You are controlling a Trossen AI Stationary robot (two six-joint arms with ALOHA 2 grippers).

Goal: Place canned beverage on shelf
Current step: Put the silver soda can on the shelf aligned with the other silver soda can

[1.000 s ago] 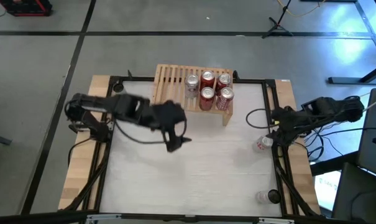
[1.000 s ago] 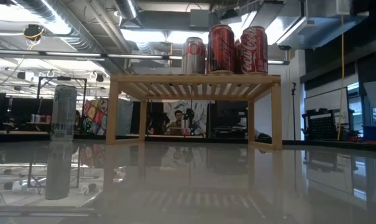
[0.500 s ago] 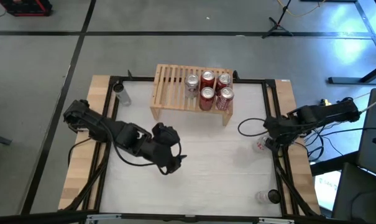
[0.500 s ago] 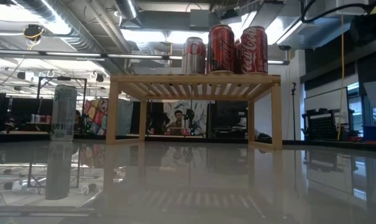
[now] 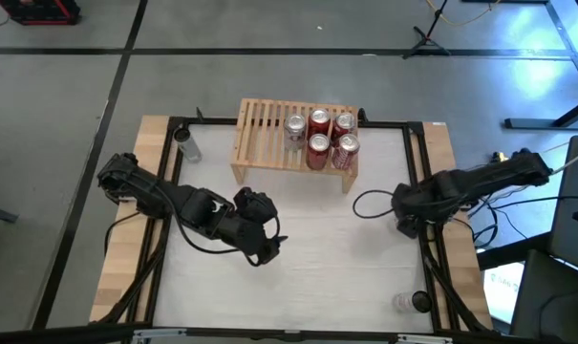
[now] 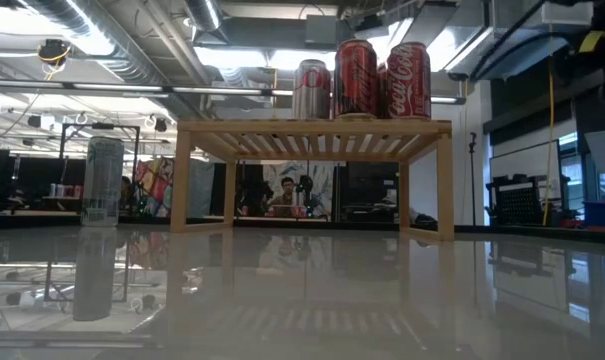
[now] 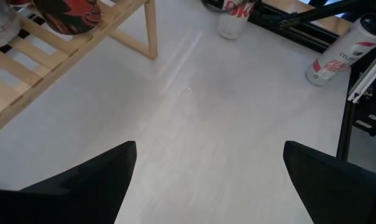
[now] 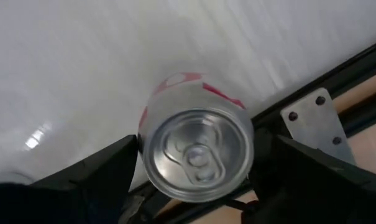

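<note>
Grey concrete floor (image 5: 78, 115) with dark tape lines surrounds the table; beyond, ceiling ducts (image 6: 132, 45), strip lights (image 6: 252, 58) and dim workstations.

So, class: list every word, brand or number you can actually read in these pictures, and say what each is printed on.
"Coca-Cola" script, running vertically: red can on the shelf, low view.
Partial "CEL...": tall white can by the table's frame, left wrist view.
Red letters on the white can beyond it: cut off, unreadable.
Other cans: too blurred to read.

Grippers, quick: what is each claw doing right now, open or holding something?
Left gripper: open, holding nothing.
Right gripper: open, straddling the upright silver-and-red can, not yet gripping.
</note>
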